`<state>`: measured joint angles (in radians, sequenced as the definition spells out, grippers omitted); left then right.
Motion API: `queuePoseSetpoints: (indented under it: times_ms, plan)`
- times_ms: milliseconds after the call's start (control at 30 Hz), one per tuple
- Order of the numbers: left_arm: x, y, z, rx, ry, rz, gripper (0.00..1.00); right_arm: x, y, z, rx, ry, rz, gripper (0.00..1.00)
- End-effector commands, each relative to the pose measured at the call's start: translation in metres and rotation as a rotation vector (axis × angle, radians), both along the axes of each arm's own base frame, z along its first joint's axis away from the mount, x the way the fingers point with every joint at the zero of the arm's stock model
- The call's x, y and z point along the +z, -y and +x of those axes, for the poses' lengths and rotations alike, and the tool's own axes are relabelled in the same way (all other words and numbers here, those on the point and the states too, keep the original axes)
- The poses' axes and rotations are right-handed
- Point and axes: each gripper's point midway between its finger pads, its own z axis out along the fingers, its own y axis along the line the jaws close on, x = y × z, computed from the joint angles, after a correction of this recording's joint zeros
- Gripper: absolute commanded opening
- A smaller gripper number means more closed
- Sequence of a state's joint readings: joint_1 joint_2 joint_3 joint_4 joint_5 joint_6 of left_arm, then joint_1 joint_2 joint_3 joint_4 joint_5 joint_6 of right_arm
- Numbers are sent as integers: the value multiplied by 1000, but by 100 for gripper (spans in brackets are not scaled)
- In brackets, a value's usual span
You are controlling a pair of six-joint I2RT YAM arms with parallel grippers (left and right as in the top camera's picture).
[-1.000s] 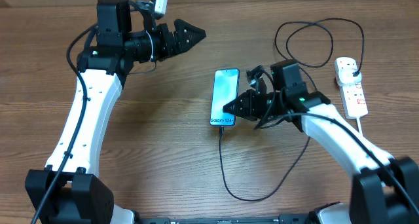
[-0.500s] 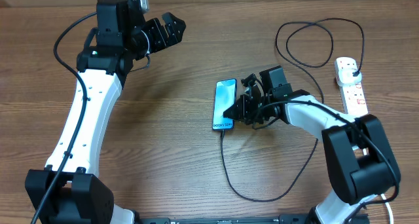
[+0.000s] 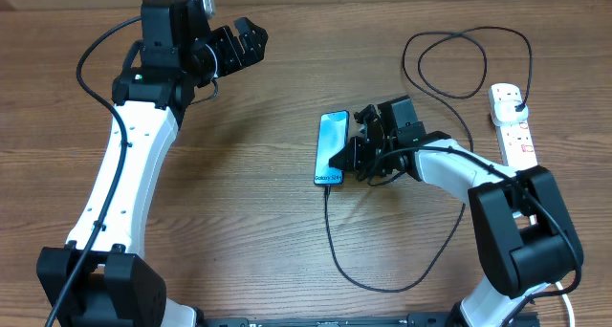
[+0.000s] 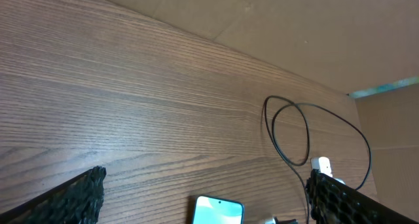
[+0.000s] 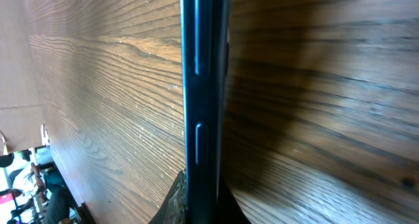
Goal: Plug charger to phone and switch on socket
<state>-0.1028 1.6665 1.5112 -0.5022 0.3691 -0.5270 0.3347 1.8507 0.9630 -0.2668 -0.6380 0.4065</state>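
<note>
Since a second ago the left gripper [image 3: 252, 35] has turned and drawn back toward its arm at the far left. The right arm has folded in closer to the phone [image 3: 333, 141], which now looks narrower from overhead and is slightly further right.

I see the left gripper's fingers spread wide, hanging over bare table [image 3: 249, 193] well apart from everything. The right gripper [image 3: 338, 161] has its fingers closed on the phone's right long edge. My right wrist camera looks straight along that edge and its side buttons.

The phone is held just above mid-table, its "Galaxy" end toward the near side. The charger [image 3: 330, 241] meets that near short edge, curves near and right, loops at the far right, and ends at the socket [image 3: 517, 141] on the right. I cannot tell the switch position.
</note>
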Motion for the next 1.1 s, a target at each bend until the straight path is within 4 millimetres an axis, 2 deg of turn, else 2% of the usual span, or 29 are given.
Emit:
queuePoseSetpoints:
  times_ms: [0, 300, 600, 800, 900, 1067]
  plan:
    - [9, -1, 0, 7, 24, 9, 100, -5, -6, -1, 26, 36, -44, 4]
    - [9, -1, 0, 7, 24, 9, 99, -14, -13, -2, 31, 82, -135, 4]
    - [9, -1, 0, 7, 24, 9, 99, -14, -13, -1, 31, 85, -134, 14]
    - [9, -1, 0, 7, 24, 9, 100, -13, -13, 0, 30, 91, -132, 17]
    - [9, -1, 0, 7, 24, 9, 99, -14, -13, 0, 30, 91, -132, 29]
    - [9, -1, 0, 7, 24, 9, 100, -15, -10, 3, 15, 97, -154, 33]
